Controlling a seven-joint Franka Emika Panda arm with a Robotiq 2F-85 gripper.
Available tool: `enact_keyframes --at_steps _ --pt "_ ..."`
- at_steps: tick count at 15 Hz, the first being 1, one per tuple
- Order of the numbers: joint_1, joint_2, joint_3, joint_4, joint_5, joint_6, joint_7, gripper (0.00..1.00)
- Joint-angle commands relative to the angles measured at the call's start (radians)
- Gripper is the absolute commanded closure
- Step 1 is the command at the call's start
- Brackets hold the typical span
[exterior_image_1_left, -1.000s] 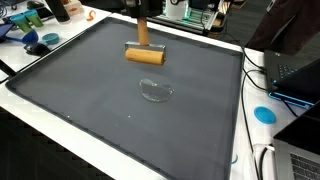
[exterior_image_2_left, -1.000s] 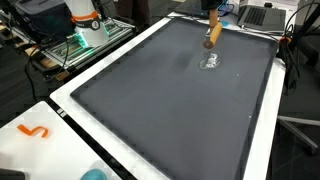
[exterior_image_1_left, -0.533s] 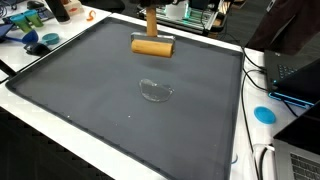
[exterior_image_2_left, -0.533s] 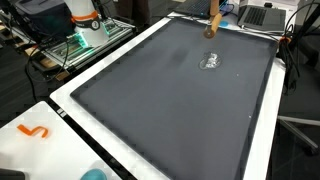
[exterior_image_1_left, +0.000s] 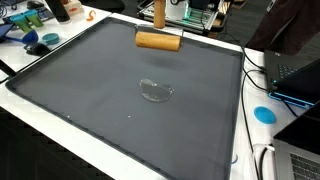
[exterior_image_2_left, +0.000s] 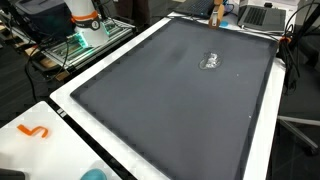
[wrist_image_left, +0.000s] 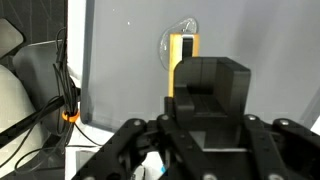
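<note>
- 1 pincer (wrist_image_left: 205, 122), seen only in the wrist view. It is closed on the roller (exterior_image_1_left: 158, 40). A black block (wrist_image_left: 208, 88) covers the contact point, so the exact grip is hidden.
- 1 roller, wood, with the head level and the handle pointing straight up and out of the frame top. It hangs over the far end of the mat (exterior_image_1_left: 80, 90) and looks lifted clear of it.
- In an exterior view the roller (exterior_image_2_left: 215, 12) sits right at the top edge of the picture, past the mat's far border.
- In the wrist view only the yellowish head (wrist_image_left: 183, 50) shows, poking out beyond the black block.
- 1 clear blob (exterior_image_1_left: 155, 90) lies on the mat near the centre, well apart from the roller. I can't tell if it is liquid or plastic. It glints white in an exterior view (exterior_image_2_left: 211, 60), and in the wrist view it sits behind the roller head.
- 1 dark grey mat covers most of the white table (exterior_image_2_left: 50, 150).
- 1 blue disc (exterior_image_1_left: 264, 114) lies on the table just off the mat's edge.
- 1 orange hook (exterior_image_2_left: 35, 131) lies on the table's near corner.
- 2 laptops sit at the side, one open (exterior_image_1_left: 297, 72) and one at the frame corner (exterior_image_1_left: 296, 160).
- Lettering on the surrounding gear is too small to read.
</note>
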Motion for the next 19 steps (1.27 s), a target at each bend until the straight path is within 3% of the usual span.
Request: enact_keyframes --at_steps 1,8,9,19 --pt "0.011 -0.011 0.008 0.024 -0.049 -0.036 0.019 0.77" --pt "0.016 -0.013 0.015 0.032 -0.069 -0.041 0.017 0.77" --pt "0.012 0.001 0.013 0.028 -0.040 -0.019 0.001 0.52" --pt "0.012 0.001 0.014 0.030 -0.042 -0.022 0.001 0.52"
